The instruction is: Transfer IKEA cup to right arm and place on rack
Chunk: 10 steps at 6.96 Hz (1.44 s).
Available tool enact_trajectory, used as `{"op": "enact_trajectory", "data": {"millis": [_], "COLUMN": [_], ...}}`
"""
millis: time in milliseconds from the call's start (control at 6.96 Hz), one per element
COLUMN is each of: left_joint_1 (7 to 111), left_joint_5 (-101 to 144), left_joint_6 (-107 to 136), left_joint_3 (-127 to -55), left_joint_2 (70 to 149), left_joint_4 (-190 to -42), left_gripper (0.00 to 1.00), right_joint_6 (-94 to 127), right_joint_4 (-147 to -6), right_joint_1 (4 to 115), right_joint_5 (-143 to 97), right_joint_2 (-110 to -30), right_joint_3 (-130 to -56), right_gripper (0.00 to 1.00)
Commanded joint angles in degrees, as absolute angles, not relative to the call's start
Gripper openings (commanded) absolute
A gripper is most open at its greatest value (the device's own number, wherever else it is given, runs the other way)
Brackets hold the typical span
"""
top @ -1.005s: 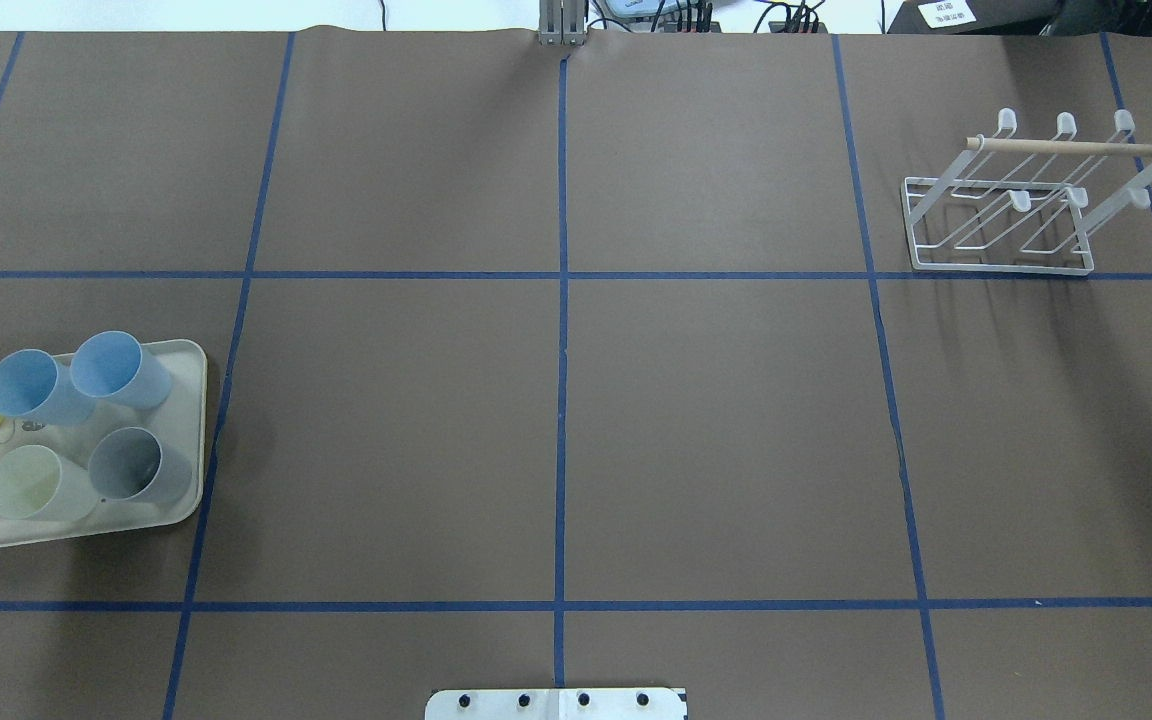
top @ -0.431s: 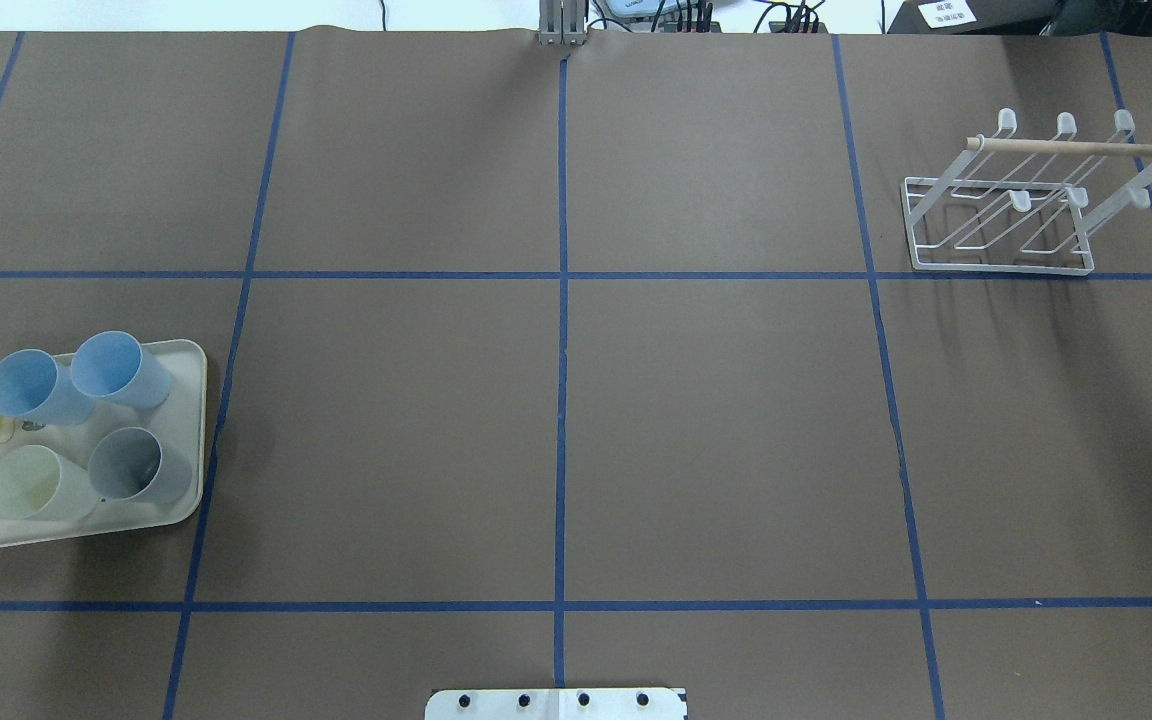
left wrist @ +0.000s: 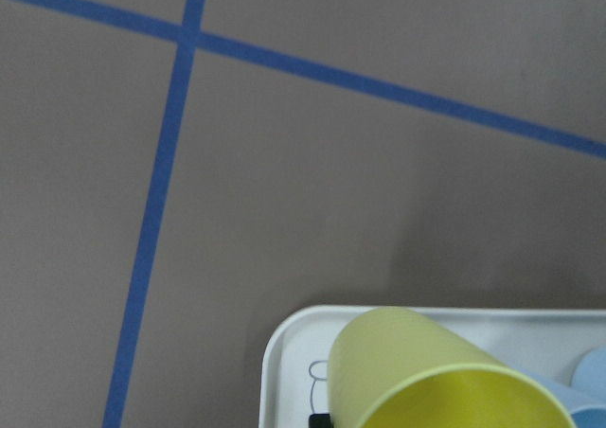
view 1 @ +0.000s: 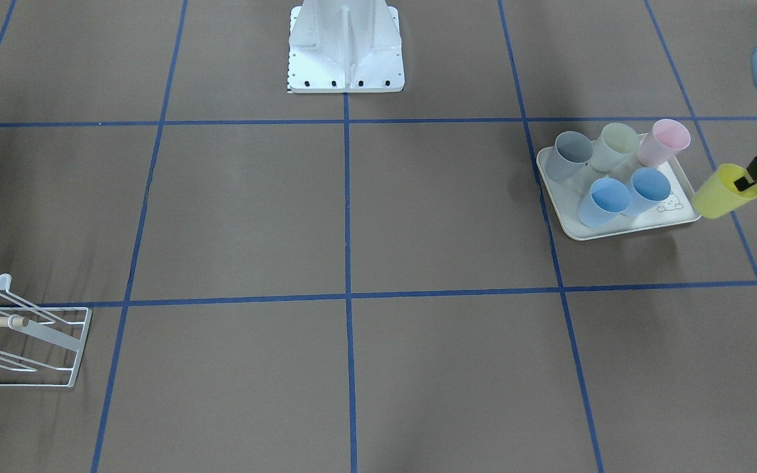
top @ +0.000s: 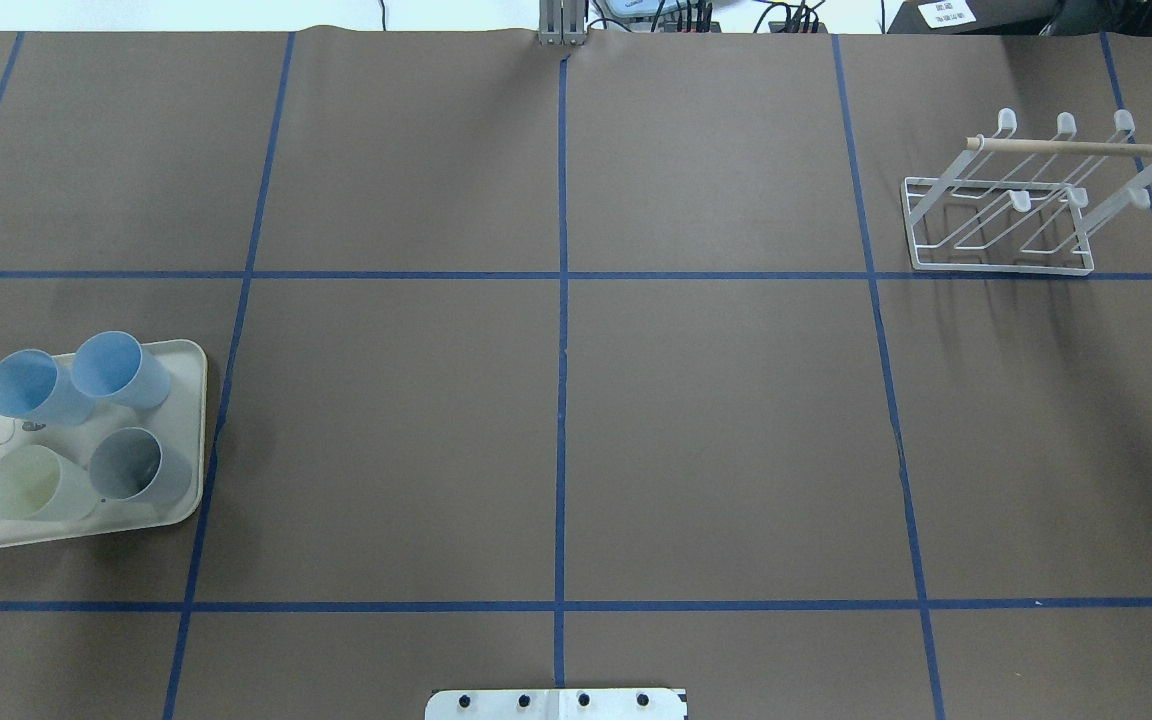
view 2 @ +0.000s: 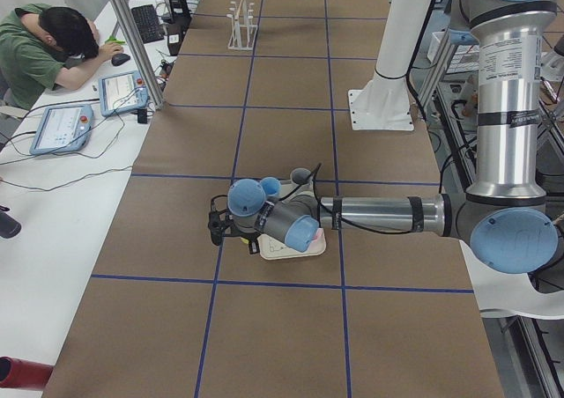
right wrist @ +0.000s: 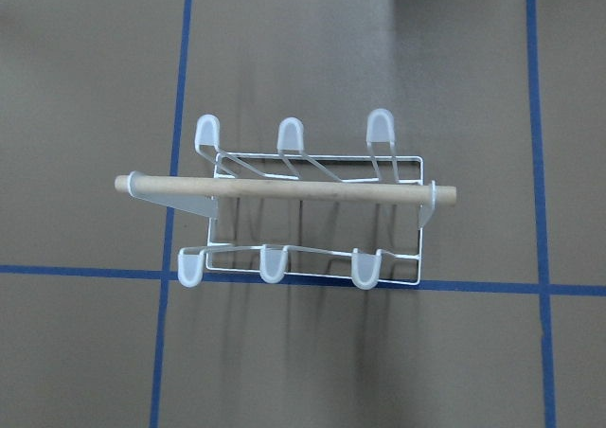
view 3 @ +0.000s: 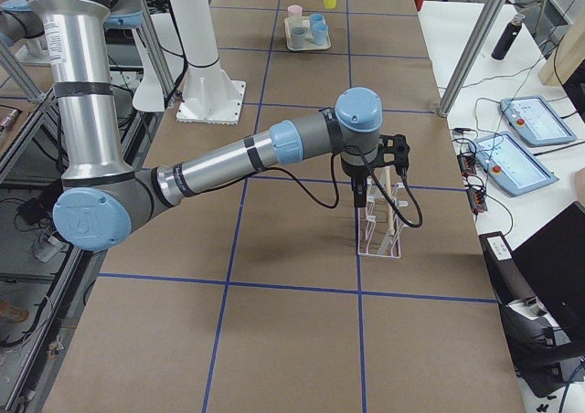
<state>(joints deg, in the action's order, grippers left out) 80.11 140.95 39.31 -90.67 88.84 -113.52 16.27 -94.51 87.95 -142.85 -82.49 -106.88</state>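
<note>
The yellow cup (view 1: 720, 194) hangs in the air at the table's left end, tilted, with its mouth turned up toward the left gripper (view 1: 754, 176). That claw is clamped on the cup's wall, with one black finger (view 1: 742, 186) inside the rim. In the front view the cup sits just past the outer edge of the tray (view 1: 615, 233). The left wrist view looks down past it onto a corner of the tray. In the overhead view only a sliver of yellow shows at the left edge.

Five cups stand on the tray: grey (view 1: 568, 155), pale green (view 1: 615, 146), pink (view 1: 665, 141) and two blue ones (view 1: 605, 202).

The rack (right wrist: 312, 189) stands well apart from these, at the table's far right end, with nothing on its prongs. The right gripper (view 3: 357, 196) hangs over it, and the right wrist view looks straight down on the rack. That claw is apart. The base plate (view 1: 345, 46) sits midway along the robot's edge.
</note>
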Motion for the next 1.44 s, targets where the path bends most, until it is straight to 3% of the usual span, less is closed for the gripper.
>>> {"op": "enact_trajectory", "data": {"millis": [0,287,862,1293], "left_joint_1": [82.3,81.8,68.8,55.5], "left_joint_5": [134.8,134.9,131.7,113.2], "left_joint_6": [44.3,59.0,106.4,131.2], "left_joint_3": [-88.3,-87.8,-89.5,-101.5], "left_joint_2": [98.9,102.7,105.2,107.1], "left_joint_4": [-105.3,-109.6,-142.8,-149.0], "left_gripper": [0.00,0.00,0.00,0.00], "right_joint_6": [22.6,34.1,79.1,105.1], "right_joint_4": [-94.4,-90.7,-49.9,-27.9], "right_joint_1": [81.9,75.9,61.6,49.5], "right_joint_5": [-142.3,-141.5,-126.1,-110.4], "right_joint_2": [-76.6,-70.2,-70.0,-69.7], "right_joint_3": [-106.0,-104.5,-100.1,-100.5], "right_gripper": [1.00,1.00,0.99,1.00]}}
